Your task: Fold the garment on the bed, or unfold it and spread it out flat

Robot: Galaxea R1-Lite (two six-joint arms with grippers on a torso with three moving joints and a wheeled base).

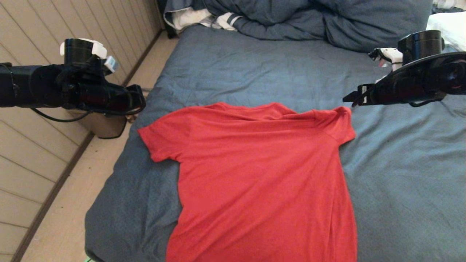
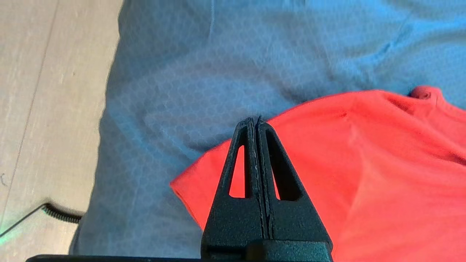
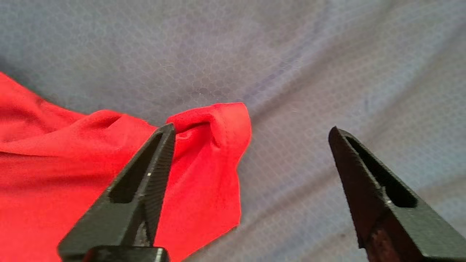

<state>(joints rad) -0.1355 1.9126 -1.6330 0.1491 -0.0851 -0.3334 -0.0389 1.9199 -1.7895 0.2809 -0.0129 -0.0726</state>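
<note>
The garment (image 1: 262,174), a plain red T-shirt, lies spread on the bed (image 1: 255,72) with its collar toward the far side and both sleeves out. My left gripper (image 1: 140,99) hovers by the bed's left edge, above the left sleeve. In the left wrist view that gripper (image 2: 256,122) is shut and empty, with the sleeve (image 2: 204,189) below it. My right gripper (image 1: 351,99) hangs just beyond the right sleeve's (image 1: 340,125) tip. In the right wrist view it (image 3: 251,128) stands wide open over the rumpled sleeve (image 3: 214,163), holding nothing.
A bunched dark-blue duvet (image 1: 309,18) and a white striped cloth (image 1: 204,18) lie at the head of the bed. Wooden floor (image 1: 72,200) and a panelled wall (image 1: 29,153) run along the left, with a tan bin (image 1: 105,125) under my left arm. A coiled cable (image 2: 60,214) lies on the floor.
</note>
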